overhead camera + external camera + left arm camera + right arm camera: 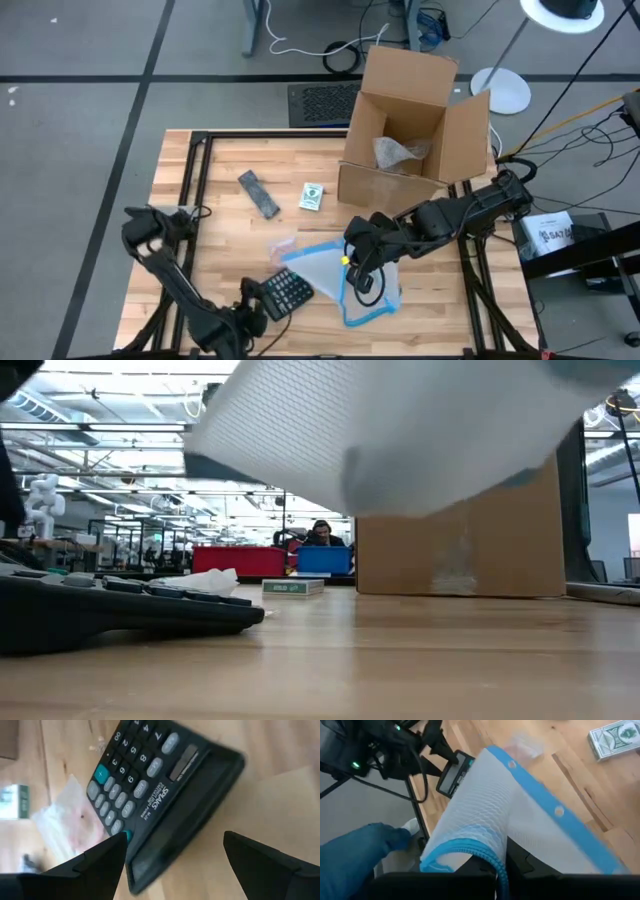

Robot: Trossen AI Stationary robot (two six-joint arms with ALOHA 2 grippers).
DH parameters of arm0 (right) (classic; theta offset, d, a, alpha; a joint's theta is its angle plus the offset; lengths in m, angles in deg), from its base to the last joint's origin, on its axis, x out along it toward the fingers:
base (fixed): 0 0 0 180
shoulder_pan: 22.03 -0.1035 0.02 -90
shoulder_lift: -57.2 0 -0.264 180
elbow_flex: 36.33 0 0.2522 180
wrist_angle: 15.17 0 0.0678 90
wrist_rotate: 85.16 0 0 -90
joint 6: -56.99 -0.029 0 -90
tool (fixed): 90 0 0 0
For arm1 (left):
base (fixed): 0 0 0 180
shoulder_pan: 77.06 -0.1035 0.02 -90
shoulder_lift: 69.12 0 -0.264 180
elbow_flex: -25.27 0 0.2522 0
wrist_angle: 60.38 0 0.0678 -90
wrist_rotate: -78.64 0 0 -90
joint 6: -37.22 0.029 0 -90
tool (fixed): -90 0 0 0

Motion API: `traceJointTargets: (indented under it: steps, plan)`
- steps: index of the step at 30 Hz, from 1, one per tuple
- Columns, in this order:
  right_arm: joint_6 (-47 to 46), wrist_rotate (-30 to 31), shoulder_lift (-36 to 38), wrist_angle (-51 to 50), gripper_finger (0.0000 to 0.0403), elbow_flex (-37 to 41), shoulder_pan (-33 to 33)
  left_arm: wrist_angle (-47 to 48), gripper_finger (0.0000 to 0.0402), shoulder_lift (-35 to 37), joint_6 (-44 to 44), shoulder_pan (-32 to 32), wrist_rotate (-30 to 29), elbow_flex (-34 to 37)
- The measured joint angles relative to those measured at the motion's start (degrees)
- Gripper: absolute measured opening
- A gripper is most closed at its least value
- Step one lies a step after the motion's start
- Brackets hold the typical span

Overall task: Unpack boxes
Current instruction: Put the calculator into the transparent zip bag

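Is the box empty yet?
No. The box stands open, flaps up, and the high view shows a crumpled clear wrapper inside. Anything under it, cannot tell.

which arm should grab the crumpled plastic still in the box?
Right, probably. The box stands at the table's far right, beside the right arm's base. But the right gripper is shut on the mesh pouch and must drop it first. The left gripper, open by the calculator, sits far from it.

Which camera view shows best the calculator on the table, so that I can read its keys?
The left wrist view: the calculator fills it, with keys and printed label readable, between the open left gripper fingers. The high view shows it small at the table's near edge. The low view shows only its dark side. The right wrist view shows just its display end.
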Motion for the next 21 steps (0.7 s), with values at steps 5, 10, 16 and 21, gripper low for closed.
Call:
traceJointTargets:
  steps: [5, 10, 16, 21]
  plan:
    - [0.2, 0.3, 0.0, 0.0, 0.0000, 0.0, 0.0, 0.0, 0.0321, -4.7, 1.5, -1.9, -4.3, -0.2]
    - [0.4, 1.4, 0.0, -0.4, 0.0000, 0.0, 0.0, -1.2, 0.0237, -5.7, 1.8, -3.7, -5.1, -1.1]
    - [-1.6, 2.5, -0.1, -4.1, 0.0000, 0.0, 0.1, -0.9, 0.0039, -5.5, 6.4, -3.8, -6.8, -5.1]
    - [-4.4, 2.9, -0.3, -8.9, 0.0000, 0.0, 0.1, -0.6, 0.0027, -5.6, 7.2, -3.8, -4.7, -9.8]
